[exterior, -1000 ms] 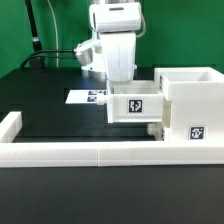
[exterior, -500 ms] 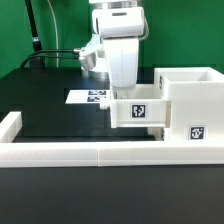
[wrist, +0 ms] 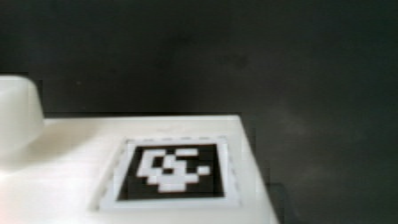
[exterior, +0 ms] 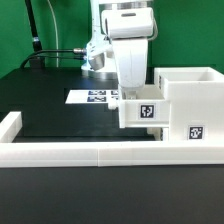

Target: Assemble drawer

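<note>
End effector (exterior: 138, 92) directly above tray (exterior: 140, 112), beside housing (exterior: 190, 105).

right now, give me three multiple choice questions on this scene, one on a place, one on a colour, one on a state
1. Where is the marker board in the exterior view?
A. flat on the mat, behind the tray
B. on top of the housing
C. leaning on the wall

2. What colour is the mat?
A. white
B. black
C. green

3. How does the tray stand against the housing?
A. far from it, at the exterior view's left
B. upside down on top of it
C. right up against its side, under the arm

Answers:
1. A, the tagged sheet lies flat on the mat beyond the tray.
2. B, the floor inside the white wall is black.
3. C, the tray's tagged face overlaps the housing's edge, directly beneath the arm.
</note>
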Robot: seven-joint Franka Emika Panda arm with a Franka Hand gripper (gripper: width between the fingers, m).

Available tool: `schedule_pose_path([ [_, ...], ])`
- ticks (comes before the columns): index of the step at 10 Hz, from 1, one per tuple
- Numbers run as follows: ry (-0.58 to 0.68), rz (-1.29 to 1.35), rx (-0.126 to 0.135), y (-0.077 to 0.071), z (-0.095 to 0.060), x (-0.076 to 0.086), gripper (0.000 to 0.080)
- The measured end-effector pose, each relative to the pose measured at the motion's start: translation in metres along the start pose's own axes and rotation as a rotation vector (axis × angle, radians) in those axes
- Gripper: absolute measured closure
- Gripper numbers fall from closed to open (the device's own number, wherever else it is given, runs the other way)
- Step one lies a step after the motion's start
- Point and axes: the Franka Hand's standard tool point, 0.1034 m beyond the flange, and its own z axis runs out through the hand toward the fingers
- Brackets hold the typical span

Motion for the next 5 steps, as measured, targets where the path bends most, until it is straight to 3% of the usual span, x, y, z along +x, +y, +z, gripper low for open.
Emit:
schedule_pose_path([
  [2, 0.004, -0.007, -0.003, -0.0002, 0.0002, 0.0096, 0.0755],
  [4, 0.003, -0.004, -0.003, -0.0001, 0.0002, 0.0077, 0.0752],
  [5, 0.003, -0.004, -0.003, -0.0001, 0.0002, 0.0077, 0.0538],
])
